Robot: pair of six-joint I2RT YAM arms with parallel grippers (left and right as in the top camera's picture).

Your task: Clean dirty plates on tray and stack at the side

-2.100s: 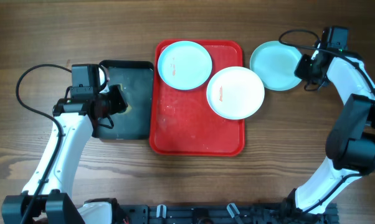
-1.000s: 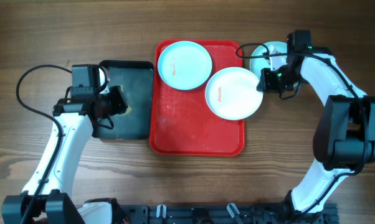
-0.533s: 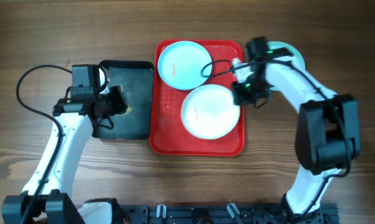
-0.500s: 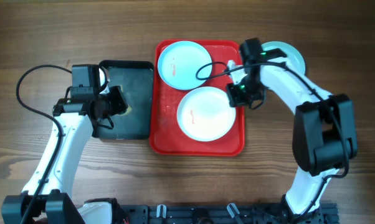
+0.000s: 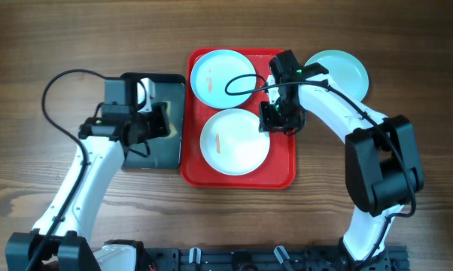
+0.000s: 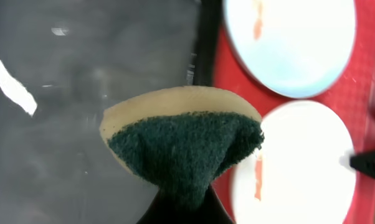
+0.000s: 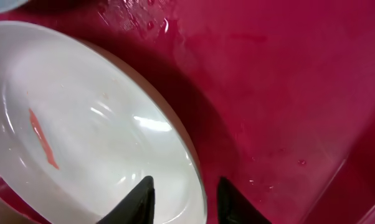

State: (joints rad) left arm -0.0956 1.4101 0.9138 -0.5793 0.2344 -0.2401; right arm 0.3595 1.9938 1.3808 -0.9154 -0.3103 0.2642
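Observation:
The red tray (image 5: 278,170) holds a pale-blue plate (image 5: 223,77) at its back and a white plate (image 5: 235,143) with an orange-red smear in its middle. A second pale-blue plate (image 5: 336,71) lies on the table right of the tray. My right gripper (image 5: 278,120) is opening around the white plate's right rim (image 7: 94,124), one finger inside and one outside. My left gripper (image 5: 157,126) is shut on a green-and-yellow sponge (image 6: 184,149) over the black tray's right edge. The white plate (image 6: 299,168) and the blue plate (image 6: 293,43) show in the left wrist view.
The smaller black tray (image 5: 162,153) lies just left of the red tray, its wet surface in the left wrist view (image 6: 63,124). Water drops lie on the red tray floor (image 7: 287,93). Bare wooden table surrounds both trays.
My right gripper has dragged the white plate from the tray's right edge left to its middle. My left arm has moved right with the sponge, toward the red tray.

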